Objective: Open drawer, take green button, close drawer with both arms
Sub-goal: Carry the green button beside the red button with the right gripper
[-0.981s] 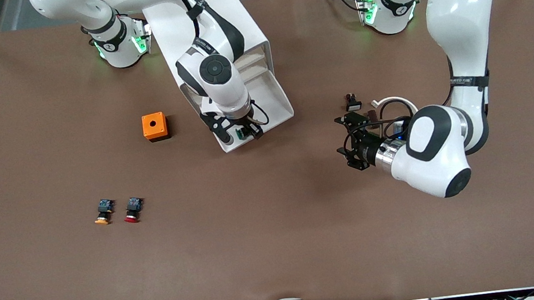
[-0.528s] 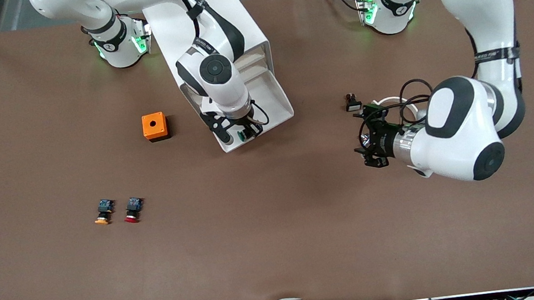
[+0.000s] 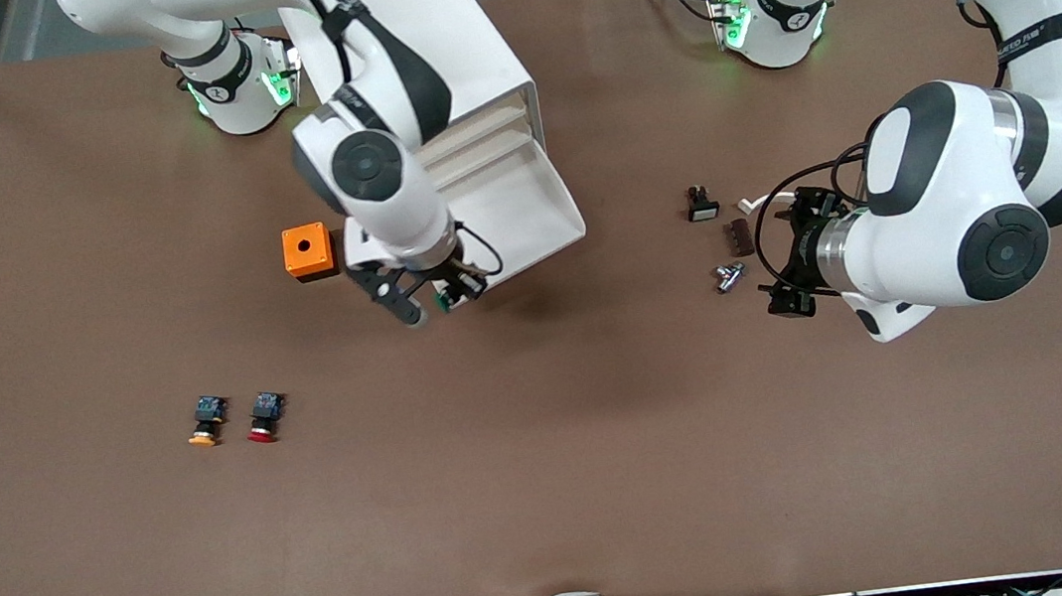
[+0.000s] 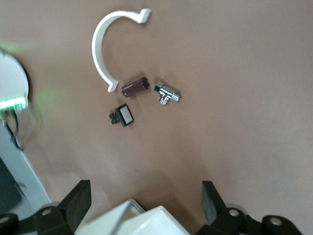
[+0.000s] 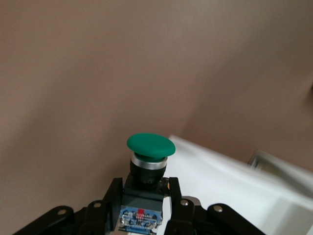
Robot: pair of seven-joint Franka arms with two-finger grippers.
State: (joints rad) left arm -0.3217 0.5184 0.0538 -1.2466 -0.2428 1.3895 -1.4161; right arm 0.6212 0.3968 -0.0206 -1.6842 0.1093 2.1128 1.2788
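Note:
The white cabinet (image 3: 421,31) has one drawer (image 3: 521,209) pulled out, a shallow white tray. My right gripper (image 3: 431,294) is shut on the button (image 3: 443,298) and holds it in the air over the drawer's front corner, on the side toward the orange box. In the right wrist view the green cap (image 5: 150,146) points away from the gripper (image 5: 142,205), whose fingers (image 5: 110,200) clamp the black body, with the drawer's white wall (image 5: 234,186) beside it. My left gripper (image 3: 788,269) is open and empty over the table near small parts; its fingers (image 4: 78,200) stand wide apart.
An orange box (image 3: 307,252) stands beside the cabinet. An orange-capped button (image 3: 203,421) and a red-capped button (image 3: 263,416) lie nearer the camera. Near the left gripper lie a black part (image 3: 701,205), a brown piece (image 3: 739,236), a metal fitting (image 3: 727,277) and a white clip (image 4: 105,49).
My right gripper has lifted the green button out of the drawer and carried it toward the orange box. My left arm has drawn back toward its own end, uncovering the small parts.

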